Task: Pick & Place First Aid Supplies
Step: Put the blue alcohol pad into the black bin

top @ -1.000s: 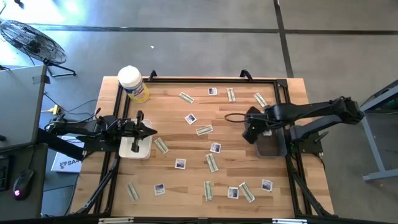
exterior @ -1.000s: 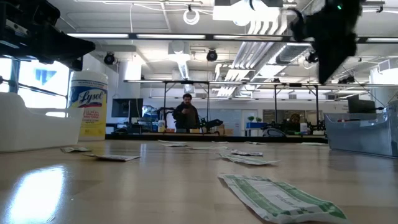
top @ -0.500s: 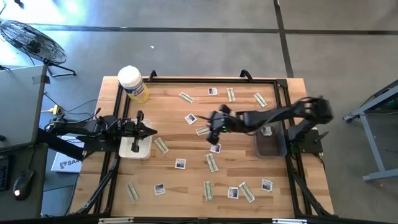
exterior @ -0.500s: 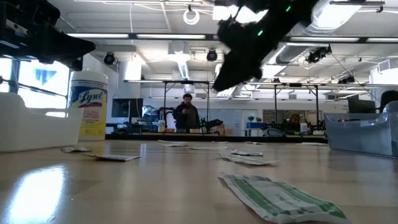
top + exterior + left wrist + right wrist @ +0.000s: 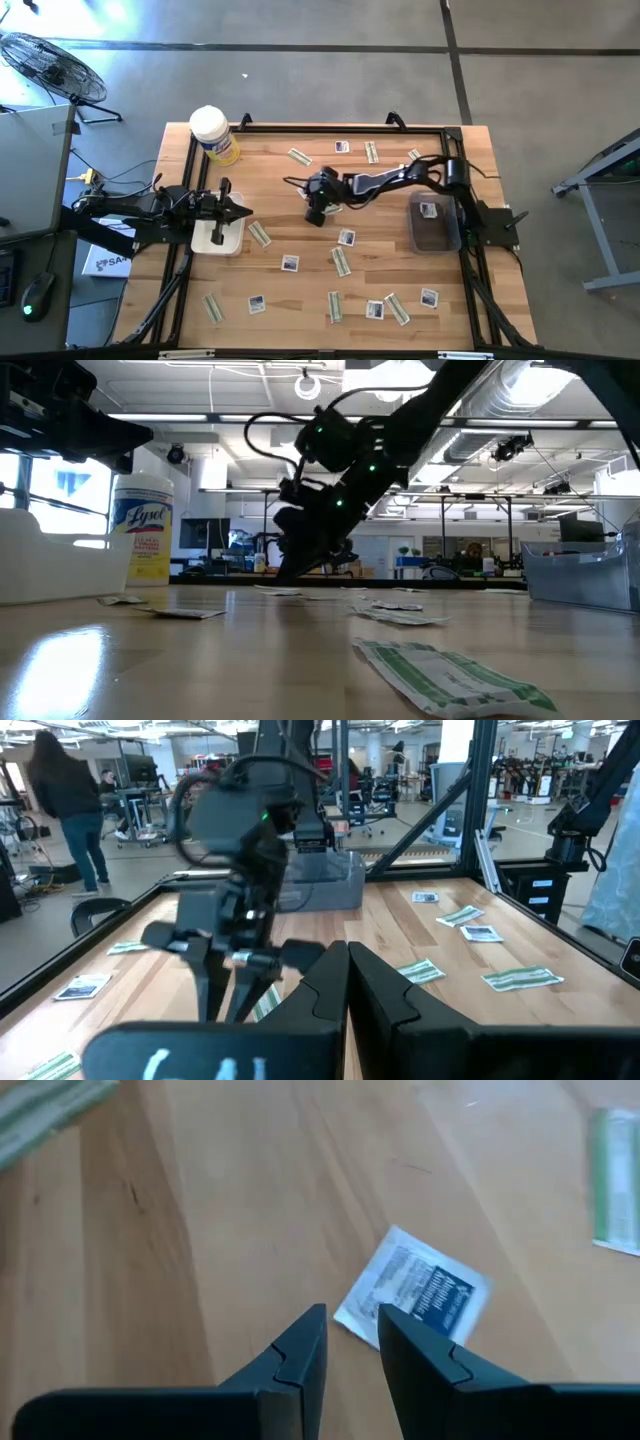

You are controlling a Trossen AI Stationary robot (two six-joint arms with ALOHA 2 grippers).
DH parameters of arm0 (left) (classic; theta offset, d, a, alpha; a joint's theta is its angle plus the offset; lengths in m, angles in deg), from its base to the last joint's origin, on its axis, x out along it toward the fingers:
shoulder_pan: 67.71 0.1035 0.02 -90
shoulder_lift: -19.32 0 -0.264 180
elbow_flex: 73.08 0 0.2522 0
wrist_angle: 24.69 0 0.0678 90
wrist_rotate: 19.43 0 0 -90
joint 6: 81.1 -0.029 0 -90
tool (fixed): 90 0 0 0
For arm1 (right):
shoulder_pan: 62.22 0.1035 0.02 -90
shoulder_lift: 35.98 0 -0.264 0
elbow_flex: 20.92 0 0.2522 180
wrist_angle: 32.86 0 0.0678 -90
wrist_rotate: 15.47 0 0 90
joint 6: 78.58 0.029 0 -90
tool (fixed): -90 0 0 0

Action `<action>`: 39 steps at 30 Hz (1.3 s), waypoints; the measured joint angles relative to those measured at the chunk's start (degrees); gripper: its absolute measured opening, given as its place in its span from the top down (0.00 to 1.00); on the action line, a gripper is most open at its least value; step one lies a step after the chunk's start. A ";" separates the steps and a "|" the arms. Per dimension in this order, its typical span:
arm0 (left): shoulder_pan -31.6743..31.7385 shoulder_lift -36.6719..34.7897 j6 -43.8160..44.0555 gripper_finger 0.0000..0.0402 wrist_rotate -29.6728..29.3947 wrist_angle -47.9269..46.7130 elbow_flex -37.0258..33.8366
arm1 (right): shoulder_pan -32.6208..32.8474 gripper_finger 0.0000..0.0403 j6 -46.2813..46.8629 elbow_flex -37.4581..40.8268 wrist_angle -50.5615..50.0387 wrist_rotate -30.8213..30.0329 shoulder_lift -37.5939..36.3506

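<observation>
- Canister (image 5: 212, 135), yellow with a white lid, stands at the table's ten o'clock corner, beside the black frame (image 5: 330, 128) that rims the wooden table (image 5: 290, 235).
- Left gripper (image 5: 243, 211) waits at nine o'clock above a white tray (image 5: 217, 238), its fingers pressed together and holding nothing.
- Packets lie scattered flat across the wood: white squares with blue print and narrow greenish strips, from a strip (image 5: 212, 307) at seven o'clock through a strip (image 5: 341, 262) near the middle to a square (image 5: 429, 297) at five o'clock.
- Right gripper (image 5: 316, 213) reaches in to the table's centre, pointing down, just beside a white square packet (image 5: 415, 1290); in its wrist view the fingers (image 5: 300, 1355) stand a little apart with bare wood between them, the packet's edge just ahead of the tips, nothing clamped.
- Grey bin (image 5: 434, 222) sits at three o'clock with one white square (image 5: 429, 210) inside it.
- Person (image 5: 68, 805) in dark clothes stands in the room beyond the table.
</observation>
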 joint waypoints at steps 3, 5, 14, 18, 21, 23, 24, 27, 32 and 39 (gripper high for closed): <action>0.01 0.00 -0.02 1.00 -0.01 0.01 0.00 | -0.97 0.78 -1.90 -1.26 -0.19 1.09 1.83; 0.00 -0.01 -0.02 1.00 -0.01 0.00 0.00 | -1.34 0.78 -3.39 -1.87 0.06 2.15 2.88; 0.00 0.01 0.00 1.00 0.01 0.01 0.00 | -1.72 0.78 -6.11 -2.28 1.38 2.93 4.80; 0.00 0.01 -0.02 1.00 0.01 0.02 0.00 | -1.68 0.78 -5.70 -2.13 0.96 3.06 3.46; 0.02 0.00 -0.01 1.00 0.05 0.01 0.00 | -1.65 0.77 -5.73 -2.01 0.25 3.14 2.53; 0.02 0.01 -0.01 1.00 0.05 0.01 0.00 | -1.65 0.76 -5.73 -1.97 0.47 3.22 1.97; 0.00 0.01 -0.02 1.00 0.05 0.02 0.00 | -1.65 0.75 -5.73 -2.01 0.99 3.41 1.85; 0.00 -0.01 -0.02 1.00 0.07 0.02 0.00 | -1.65 0.72 -5.78 -2.05 1.27 4.56 1.92; 0.01 -0.01 -0.02 1.00 0.08 0.01 0.00 | -1.75 0.71 -6.11 -2.03 1.98 6.92 3.56; 0.00 -0.01 -0.02 1.00 0.07 0.00 0.00 | -1.73 0.71 -7.08 -1.66 2.26 6.08 4.05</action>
